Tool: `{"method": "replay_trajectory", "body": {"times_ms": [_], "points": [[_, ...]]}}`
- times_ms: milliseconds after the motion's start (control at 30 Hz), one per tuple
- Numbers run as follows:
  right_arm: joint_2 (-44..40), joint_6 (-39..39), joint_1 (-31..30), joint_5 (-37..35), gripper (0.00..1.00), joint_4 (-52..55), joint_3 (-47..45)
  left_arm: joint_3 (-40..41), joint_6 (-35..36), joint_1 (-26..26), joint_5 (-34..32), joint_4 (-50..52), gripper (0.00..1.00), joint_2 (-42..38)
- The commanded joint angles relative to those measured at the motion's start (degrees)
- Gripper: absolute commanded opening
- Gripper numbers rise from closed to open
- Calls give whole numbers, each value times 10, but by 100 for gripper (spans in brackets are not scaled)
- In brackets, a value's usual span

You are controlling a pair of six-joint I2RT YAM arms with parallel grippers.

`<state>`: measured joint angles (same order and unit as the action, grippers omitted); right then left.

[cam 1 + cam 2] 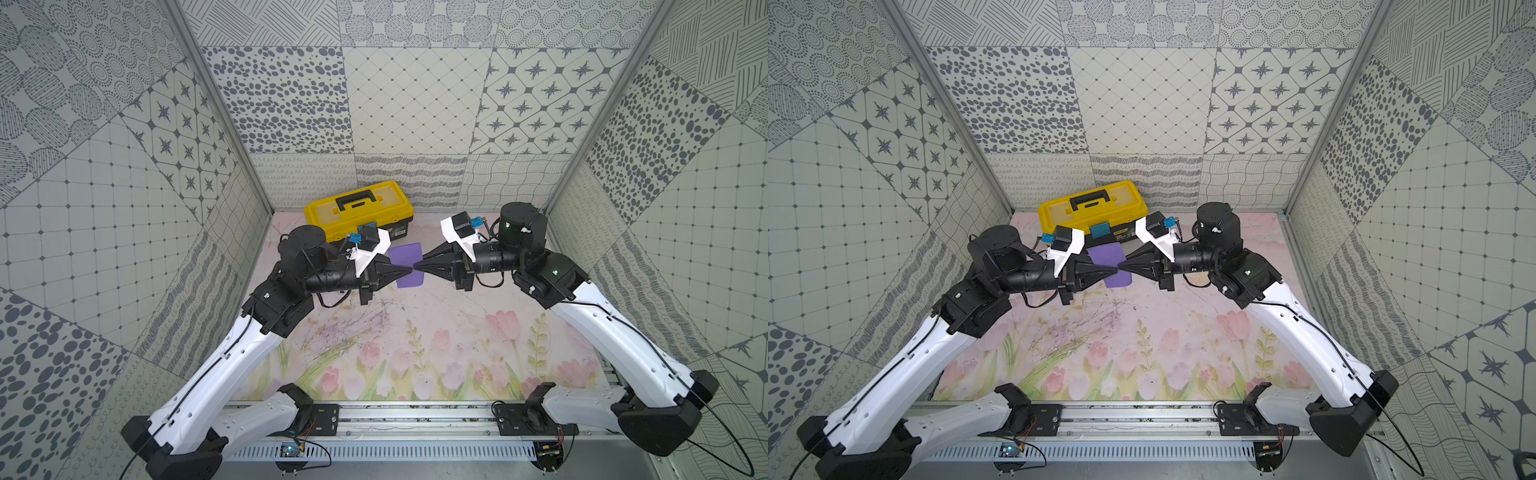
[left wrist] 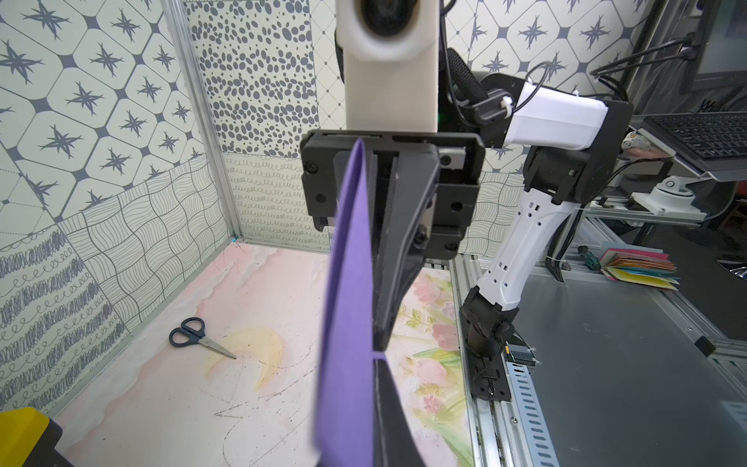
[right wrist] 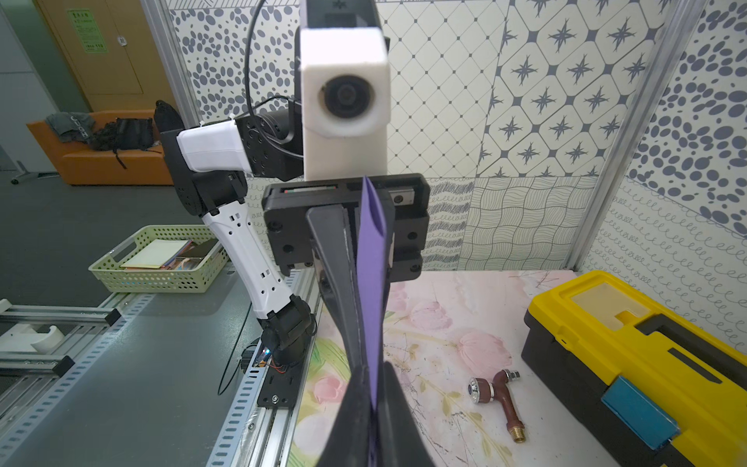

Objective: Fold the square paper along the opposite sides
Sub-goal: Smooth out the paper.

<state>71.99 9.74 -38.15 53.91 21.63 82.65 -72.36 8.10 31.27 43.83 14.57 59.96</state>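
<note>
the near half of the flower-printed desk [image 1: 415, 353] lies open. over the middle the left arm's fingers [image 1: 392, 273] and the right arm's fingers [image 1: 434, 264] meet tip to tip. behind them stands a yellow plastic toolbox [image 1: 359, 208]; black-handled scissors [image 2: 198, 337] lie by the back wall, a brown metal tap fitting [image 3: 503, 398] before the toolbox.

square paper [image 1: 406, 254] between left fingers [image 1: 395, 273] and right fingers [image 1: 432, 266], toolbox [image 1: 358, 206] behind it

Floral mat [image 1: 415, 332]; on it yellow toolbox [image 1: 359, 208], scissors [image 2: 194, 335], brown tap [image 3: 501, 398]
</note>
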Motion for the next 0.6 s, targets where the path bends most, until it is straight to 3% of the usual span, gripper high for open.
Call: {"method": "replay_trajectory", "body": {"times_ms": [0, 367, 467, 567], "points": [[3, 7, 1, 8, 3, -16, 0, -7, -11, 1, 17, -17, 0, -7], [-15, 5, 1, 4, 0, -25, -10, -13, -19, 1, 7, -16, 0, -6], [-16, 10, 1, 5, 23, -26, -18, -14, -24, 1, 8, -17, 0, -6], [-12, 11, 1, 6, 28, -26, -23, -16, -26, 2, 10, -20, 0, -12]]}}
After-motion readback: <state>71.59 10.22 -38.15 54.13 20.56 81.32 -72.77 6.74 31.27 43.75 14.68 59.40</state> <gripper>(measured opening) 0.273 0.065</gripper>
